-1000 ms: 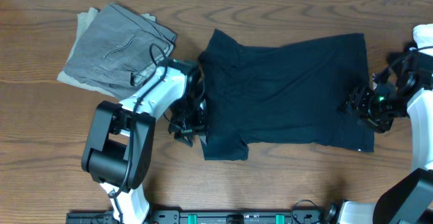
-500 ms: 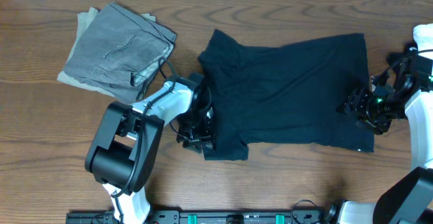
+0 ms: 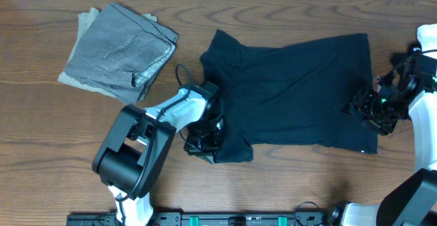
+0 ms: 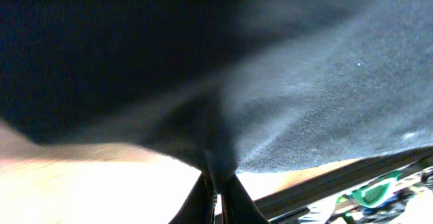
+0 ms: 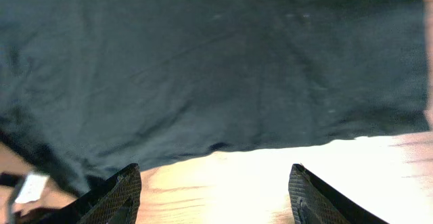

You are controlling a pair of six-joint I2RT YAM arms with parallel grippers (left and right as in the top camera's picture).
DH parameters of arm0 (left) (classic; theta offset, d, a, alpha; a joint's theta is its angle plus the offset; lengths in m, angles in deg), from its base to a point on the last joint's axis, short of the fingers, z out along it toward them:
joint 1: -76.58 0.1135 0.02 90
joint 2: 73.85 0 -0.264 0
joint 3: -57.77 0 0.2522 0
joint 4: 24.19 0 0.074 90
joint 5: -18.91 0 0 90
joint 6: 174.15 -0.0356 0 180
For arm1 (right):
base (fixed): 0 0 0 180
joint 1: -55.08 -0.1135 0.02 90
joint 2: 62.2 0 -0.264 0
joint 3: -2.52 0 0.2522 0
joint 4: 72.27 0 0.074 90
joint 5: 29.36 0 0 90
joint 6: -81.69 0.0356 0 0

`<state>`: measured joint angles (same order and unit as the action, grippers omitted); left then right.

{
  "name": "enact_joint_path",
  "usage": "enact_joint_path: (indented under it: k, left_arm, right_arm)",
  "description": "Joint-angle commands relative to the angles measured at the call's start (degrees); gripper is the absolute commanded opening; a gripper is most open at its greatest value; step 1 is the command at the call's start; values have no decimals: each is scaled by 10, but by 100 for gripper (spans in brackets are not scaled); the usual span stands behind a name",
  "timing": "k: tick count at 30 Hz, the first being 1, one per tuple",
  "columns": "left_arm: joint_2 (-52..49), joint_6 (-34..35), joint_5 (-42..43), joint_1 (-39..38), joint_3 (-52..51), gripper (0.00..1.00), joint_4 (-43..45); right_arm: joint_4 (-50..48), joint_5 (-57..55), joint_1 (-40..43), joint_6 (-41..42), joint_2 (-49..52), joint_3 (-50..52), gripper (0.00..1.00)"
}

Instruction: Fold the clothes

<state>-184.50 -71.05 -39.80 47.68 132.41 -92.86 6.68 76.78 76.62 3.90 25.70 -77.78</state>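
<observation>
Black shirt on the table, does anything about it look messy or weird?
Only a little: the black T-shirt lies mostly flat, but its lower sleeve is bunched into a fold where the left gripper pinches it. No tears or spills show.

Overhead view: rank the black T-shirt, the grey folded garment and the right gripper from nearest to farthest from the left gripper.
1. black T-shirt: its near-left edge is pinched in the left gripper.
2. grey folded garment: farther back, on the left.
3. right gripper: across the shirt, at its right hem.
</observation>
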Motion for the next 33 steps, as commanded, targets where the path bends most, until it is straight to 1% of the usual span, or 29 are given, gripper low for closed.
enact_joint_path:
  k: [1, 6, 8, 9, 12, 18, 20, 25, 30, 33]
  left_arm:
    - [-3, 1, -8, 38, 4, 6, -17]
    - [28, 1, -6, 85, 9, 6, -28]
    - [43, 1, 1, 96, 10, 6, -26]
    - [50, 1, 12, 99, 10, 6, -22]
    - [66, 1, 31, 99, 10, 6, -11]
    - [70, 1, 30, 96, 10, 6, -13]
    - [70, 2, 31, 96, 10, 6, -14]
    - [70, 2, 45, 96, 10, 6, -14]
    - [70, 2, 45, 96, 10, 6, -16]
    - [70, 2, 45, 96, 10, 6, -15]
  right_arm:
    - [-2, -42, 5, 22, 0, 3, 69]
    - [-6, -74, 21, 35, 0, 18, 72]
    - [-17, -79, 33, 36, 0, 30, 79]
    - [-20, -80, 42, 37, 0, 38, 79]
    - [-38, -80, 64, 48, 1, 65, 75]
    - [-105, -80, 95, 74, 4, 148, 72]
    - [-123, -80, 98, 85, 4, 165, 71]
    - [-174, -85, 100, 123, 4, 206, 63]
    - [-213, -93, 100, 141, 4, 242, 60]
    - [-224, -107, 100, 153, 4, 251, 55]
